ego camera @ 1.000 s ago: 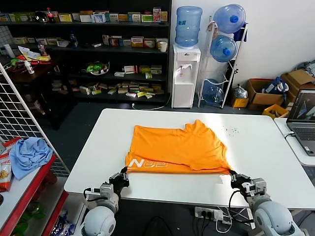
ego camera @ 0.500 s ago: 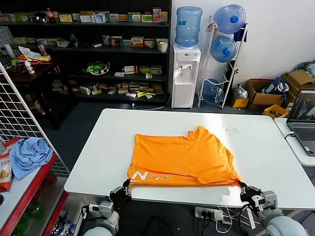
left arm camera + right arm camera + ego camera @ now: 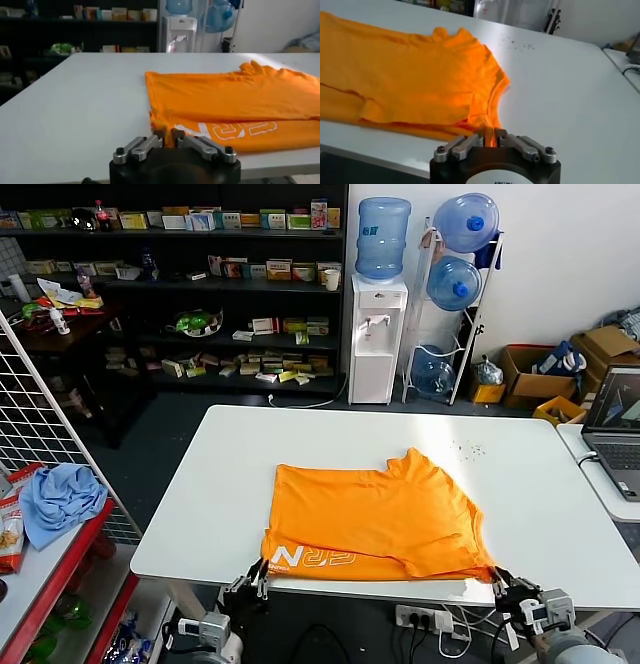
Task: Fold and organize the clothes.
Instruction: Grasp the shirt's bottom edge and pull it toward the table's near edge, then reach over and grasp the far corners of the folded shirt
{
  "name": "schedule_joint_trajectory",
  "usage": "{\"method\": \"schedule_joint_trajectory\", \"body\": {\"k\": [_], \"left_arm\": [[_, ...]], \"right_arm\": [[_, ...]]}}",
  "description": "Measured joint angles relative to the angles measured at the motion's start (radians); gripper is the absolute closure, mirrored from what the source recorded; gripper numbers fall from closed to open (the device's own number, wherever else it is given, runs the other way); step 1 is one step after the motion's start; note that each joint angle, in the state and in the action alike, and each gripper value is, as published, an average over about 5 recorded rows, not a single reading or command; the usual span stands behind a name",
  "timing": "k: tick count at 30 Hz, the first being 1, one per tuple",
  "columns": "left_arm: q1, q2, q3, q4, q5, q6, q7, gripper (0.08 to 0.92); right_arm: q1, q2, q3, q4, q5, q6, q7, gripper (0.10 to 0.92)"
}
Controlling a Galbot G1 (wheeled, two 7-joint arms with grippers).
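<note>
Left pincer (image 3: pixel 258 582) sat at the worktop's (image 3: pixel 200 514) near edge, at the T-shirt's (image 3: pixel 375 509) near-left corner; from its wrist camera the pincer (image 3: pixel 169 136) showed fingers (image 3: pixel 159 135) starting to open with orange hem between them, releasing the cloth. Right pincer (image 3: pixel 503 581) sat at the same near edge, at the shirt's near-right corner; its own camera showed the pincer (image 3: pixel 489 135) opening to release a fold of orange fabric.

T-shirt lay folded flat on the worktop, near edge close to the worktop's rim, white lettering (image 3: pixel 312 559) facing up along the near-left strip. Collar and sleeve bunched toward the far right of the shirt.

Right of the worktop: a laptop (image 3: pixel 614 416) on a second surface. Left of it: a red rack (image 3: pixel 50 559) carrying a light blue cloth (image 3: pixel 58 499). Beyond the worktop: a water dispenser (image 3: pixel 379 299), spare water bottles (image 3: pixel 460 254), dark shelving (image 3: pixel 200 284) with boxed goods, cardboard boxes (image 3: pixel 545 374).
</note>
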Motion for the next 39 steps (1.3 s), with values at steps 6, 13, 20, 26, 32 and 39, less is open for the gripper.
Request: {"method": "schedule_joint_trajectory", "body": {"k": [6,13,20,26,32,39], "left_arm": [[-0.045,0.003,-0.004,-0.001,-0.009,-0.006,0.008,0.511],[-0.155,0.007,0.017,0.062,-0.045,-0.011,0.014,0.303],[-0.337,-0.012,0.065,0.202,-0.099,-0.006,0.024,0.181],[-0.495,-0.03,0.115,0.345,-0.151,0.013,0.041,0.177],[-0.638,-0.057,0.143,0.494,-0.208,0.058,0.063,0.177],[-0.762,-0.087,0.155,0.638,-0.235,0.095,0.087,0.177]], "right_arm": [[0.039,-0.02,-0.013,0.011,0.03,0.009,0.003,0.454],[0.166,-0.049,-0.058,-0.05,0.089,0.043,-0.013,0.259],[0.378,-0.047,-0.139,-0.201,0.142,0.039,-0.046,0.203],[0.573,-0.021,-0.219,-0.357,0.158,0.004,-0.08,0.203],[0.746,0.019,-0.29,-0.514,0.145,-0.022,-0.119,0.203],[0.893,0.073,-0.337,-0.681,0.111,-0.029,-0.158,0.203]]}}
